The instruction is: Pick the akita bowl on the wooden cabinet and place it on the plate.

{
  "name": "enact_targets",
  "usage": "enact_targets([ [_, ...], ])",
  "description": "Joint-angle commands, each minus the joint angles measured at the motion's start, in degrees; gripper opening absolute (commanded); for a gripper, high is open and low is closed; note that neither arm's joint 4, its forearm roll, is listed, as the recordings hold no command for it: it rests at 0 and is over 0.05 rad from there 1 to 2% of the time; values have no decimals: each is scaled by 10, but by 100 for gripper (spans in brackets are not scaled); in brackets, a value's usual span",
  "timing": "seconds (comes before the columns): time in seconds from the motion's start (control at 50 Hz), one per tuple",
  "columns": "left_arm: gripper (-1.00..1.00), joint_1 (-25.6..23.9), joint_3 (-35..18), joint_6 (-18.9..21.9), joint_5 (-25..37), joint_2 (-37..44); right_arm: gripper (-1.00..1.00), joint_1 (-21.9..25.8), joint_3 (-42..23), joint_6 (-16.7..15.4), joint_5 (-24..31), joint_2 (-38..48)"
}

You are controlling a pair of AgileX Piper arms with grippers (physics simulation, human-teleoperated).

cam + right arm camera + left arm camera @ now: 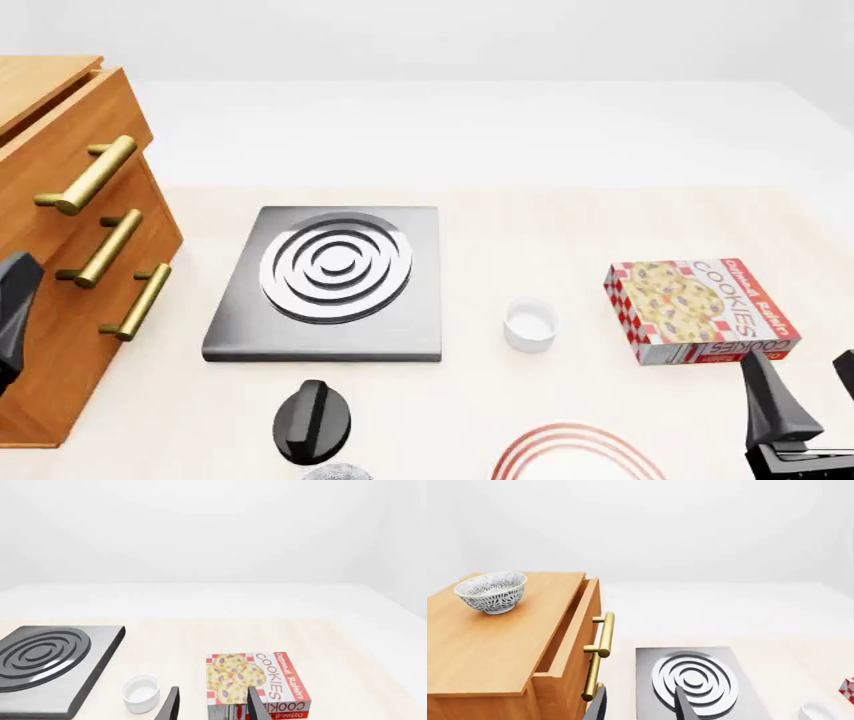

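I'm at the reach step: my left gripper [640, 706], jaws apart and empty, must rise to the akita bowl [492, 591] atop the wooden cabinet [500, 645] (right gripper [212, 704] also parted, idle).

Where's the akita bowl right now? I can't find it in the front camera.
Only the left wrist view shows it: the akita bowl sits upright on top of the wooden cabinet, near its far back corner. The front view's left edge crops that cabinet top.
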Motion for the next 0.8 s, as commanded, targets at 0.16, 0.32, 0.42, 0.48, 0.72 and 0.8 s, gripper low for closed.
enact_targets([
  [0.16,100,18,-113,-28,62,49,100,0,0,0,2,-2],
  [0.32,100,48,-189,-35,90,75,100,0,0,0,2,-2],
  [0.42,100,106,-291,-93,119,149,100,0,0,0,2,-2],
  [0.48,100,110,-302,-91,123,152,100,0,0,0,2,-2],
  [0.72,100,138,-320,-120,141,188,100,0,0,0,2,-2],
  [0.8,100,160,-330,-149,146,214,100,0,0,0,2,-2],
])
